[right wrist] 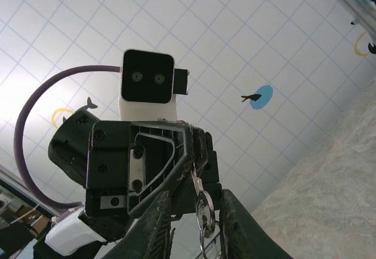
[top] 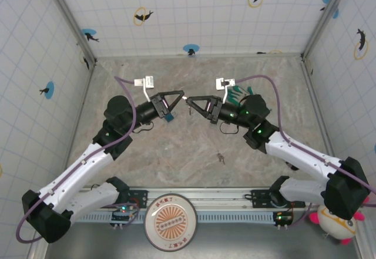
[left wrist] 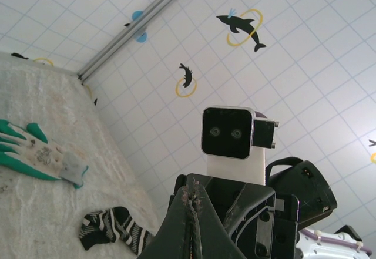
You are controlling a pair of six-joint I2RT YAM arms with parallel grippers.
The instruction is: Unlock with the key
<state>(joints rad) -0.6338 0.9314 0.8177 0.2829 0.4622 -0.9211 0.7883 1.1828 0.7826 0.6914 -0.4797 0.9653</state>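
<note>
White-and-black left arm (top: 88,165): reaches from the near-left corner up to the middle of the marbled worktop (top: 176,177).
Teal-blue block (top: 169,117): just beside the body of the left claw (top: 182,94) in the top view; whether it touches cannot be told.
Left claw: jaws pressed together with no gap; the tip points right and meets the tip of the other claw above mid-worktop.
Key (right wrist: 204,211): small, silvery, on a ring; hangs from the pinched tip of the left claw, raised off the worktop, dangling into the gap of the right claw (top: 189,99).
Right claw: narrow; fingers (right wrist: 238,229) a little apart, one on each side of the hanging key; the right wrist view shows a bare gap on both sides; contact with the key cannot be told.
Small dark thing (top: 221,158): lies alone on the bare worktop, nearer the arm bases; too small to identify.
Glove (left wrist: 41,150): green and white, flat on the worktop, partly hidden by the right wrist in the top view.
Sock (left wrist: 111,231): black-and-white striped, crumpled, near the glove but apart from it.
Right arm (top: 299,156): white and black, reaches in from the near-right corner.
</note>
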